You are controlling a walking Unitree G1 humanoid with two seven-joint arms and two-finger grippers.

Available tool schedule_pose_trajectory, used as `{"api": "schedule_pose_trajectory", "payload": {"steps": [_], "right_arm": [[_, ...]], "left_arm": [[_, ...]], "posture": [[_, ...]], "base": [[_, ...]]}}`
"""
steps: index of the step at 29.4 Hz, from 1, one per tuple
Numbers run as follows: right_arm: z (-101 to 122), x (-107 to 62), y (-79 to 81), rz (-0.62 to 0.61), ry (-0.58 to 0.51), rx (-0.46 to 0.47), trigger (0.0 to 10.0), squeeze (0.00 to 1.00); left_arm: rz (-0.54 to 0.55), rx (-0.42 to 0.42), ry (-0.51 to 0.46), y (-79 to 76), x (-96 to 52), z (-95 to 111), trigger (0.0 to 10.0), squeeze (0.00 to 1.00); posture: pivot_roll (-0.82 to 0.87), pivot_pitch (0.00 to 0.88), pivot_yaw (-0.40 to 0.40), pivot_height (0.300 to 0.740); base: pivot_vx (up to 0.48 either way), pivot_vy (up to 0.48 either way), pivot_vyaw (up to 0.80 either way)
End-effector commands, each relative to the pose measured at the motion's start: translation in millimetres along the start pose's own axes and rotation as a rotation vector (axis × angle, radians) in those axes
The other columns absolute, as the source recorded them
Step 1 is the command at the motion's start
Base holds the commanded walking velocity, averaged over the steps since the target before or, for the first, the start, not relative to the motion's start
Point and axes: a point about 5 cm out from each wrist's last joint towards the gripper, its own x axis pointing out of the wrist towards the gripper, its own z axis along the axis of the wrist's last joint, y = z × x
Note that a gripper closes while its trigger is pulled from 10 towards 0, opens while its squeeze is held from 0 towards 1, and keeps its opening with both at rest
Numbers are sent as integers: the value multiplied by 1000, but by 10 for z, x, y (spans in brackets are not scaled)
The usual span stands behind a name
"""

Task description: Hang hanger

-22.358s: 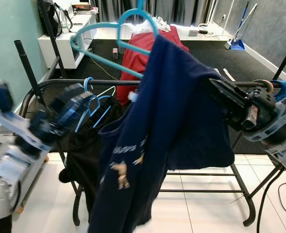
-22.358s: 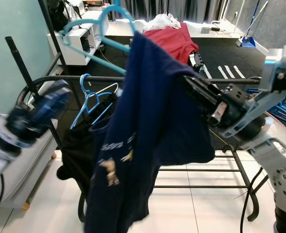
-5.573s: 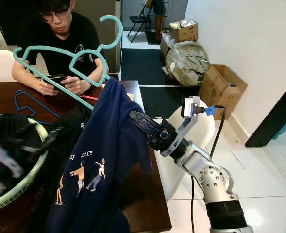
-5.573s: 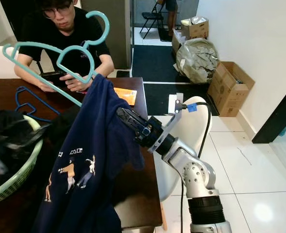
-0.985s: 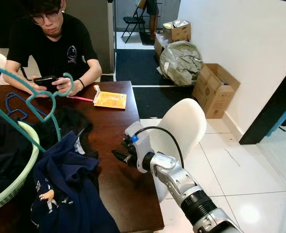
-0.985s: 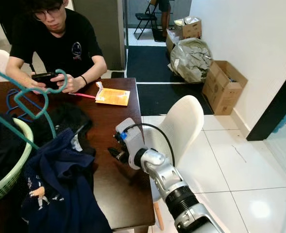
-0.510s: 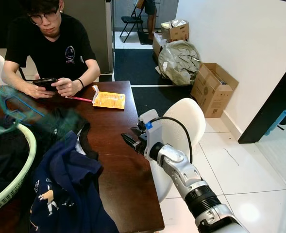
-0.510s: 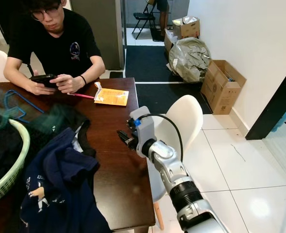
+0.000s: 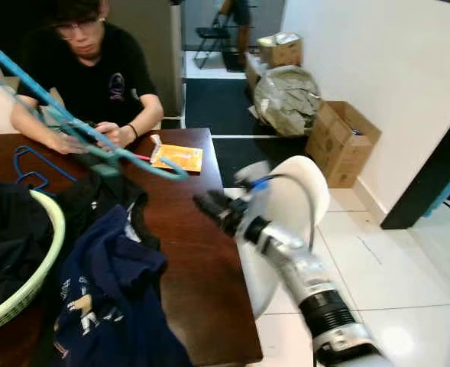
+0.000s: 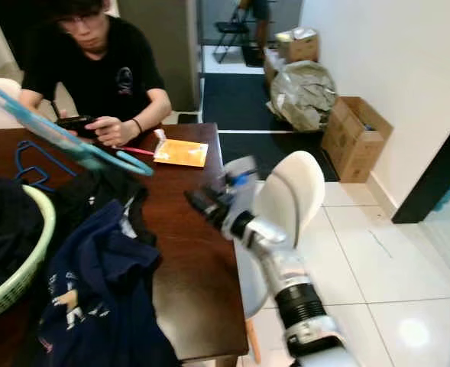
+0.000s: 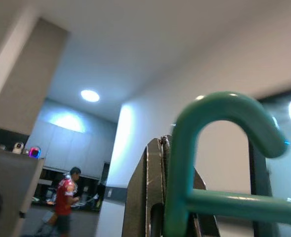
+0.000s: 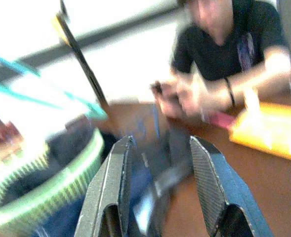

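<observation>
Hanger (image 9: 95,145), teal, slants above the table (image 9: 190,222), its hook pinched in the left gripper (image 11: 157,217), whose black fingers (image 11: 143,197) press together on it in the left wrist view. Ahead of the right gripper (image 12: 157,192), whose fingers (image 12: 108,187) stand spread with nothing between them, lie a green basket (image 9: 37,267) and a navy shirt (image 9: 106,298). That gripper hovers over the table edge, just in front of a white chair (image 9: 297,199). Beyond it a person (image 9: 95,73) in black sits at the far side holding a phone, with an orange packet (image 9: 177,157) near their hand. A blue hanger (image 9: 30,164) lies flat on the table beside the basket.
</observation>
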Motion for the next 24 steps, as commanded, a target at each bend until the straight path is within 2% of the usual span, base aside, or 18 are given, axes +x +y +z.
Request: {"api": "schedule_pose_trajectory", "payload": {"steps": [1, 4, 7, 8, 9, 11, 13, 15, 18, 19, 20, 21, 22, 23, 24], "right_arm": [[38, -26, 25, 48, -31, 57, 10000, 0], [166, -167, 102, 163, -77, 84, 10000, 0], [190, -227, 129, 197, -74, 70, 10000, 0], [213, -423, 188, 300, -16, 9, 10000, 0], [213, -423, 188, 300, -16, 9, 10000, 0], [266, -605, 225, 388, 22, -13, 10000, 0], [266, -605, 225, 388, 22, -13, 10000, 0], [446, -702, 190, 393, -27, -80, 10000, 0], [508, -717, 181, 388, -49, -109, 10000, 0], [562, -691, 216, 397, -64, -148, 10000, 0], [641, -555, 337, 414, -75, -244, 10000, 0], [641, -555, 337, 414, -75, -244, 10000, 0], [699, -431, 453, 428, -77, -340, 10000, 0], [699, -431, 453, 428, -77, -340, 10000, 0], [750, -308, 569, 441, -82, -436, 10000, 0]], "left_arm": [[23, -76, -63, -6, 11, 43, 0, 0], [147, -262, -131, 121, -129, -102, 0, 0], [192, -294, -150, 192, -186, -129, 0, 0], [262, -325, -179, 345, -276, -120, 0, 0], [262, -325, -179, 345, -276, -120, 0, 0], [276, -333, -184, 398, -303, -99, 0, 0], [276, -333, -184, 398, -303, -99, 0, 0], [270, -354, -184, 400, -300, -89, 0, 0], [269, -368, -184, 399, -300, -86, 0, 0], [269, -377, -179, 399, -298, -86, 0, 0], [276, -393, -176, 393, -296, -91, 0, 0], [276, -393, -176, 393, -296, -91, 0, 0], [281, -406, -174, 388, -292, -97, 0, 0], [281, -406, -174, 388, -292, -97, 0, 0], [285, -416, -173, 383, -287, -104, 0, 0]], "posture": [[118, 0, -40, 740], [114, 0, -39, 740], [114, 0, -39, 740], [105, 0, -36, 740], [105, 0, -36, 740], [108, 0, -34, 740], [108, 0, -34, 740], [106, 0, -27, 740], [106, 0, -27, 740], [108, 0, -22, 740], [111, 0, -17, 740], [111, 0, -17, 740], [112, 0, -15, 740], [112, 0, -15, 740], [112, 0, -15, 740]], "base": [[0, 0, 0], [0, 0, 0], [0, 0, 0], [0, 0, 0], [0, 0, 0], [0, 0, 0], [0, 0, 0], [0, 0, 0], [0, 0, 0], [0, 0, 0], [0, 0, 0], [0, 0, 0], [0, 0, 0], [0, 0, 0], [0, 0, 0]]}}
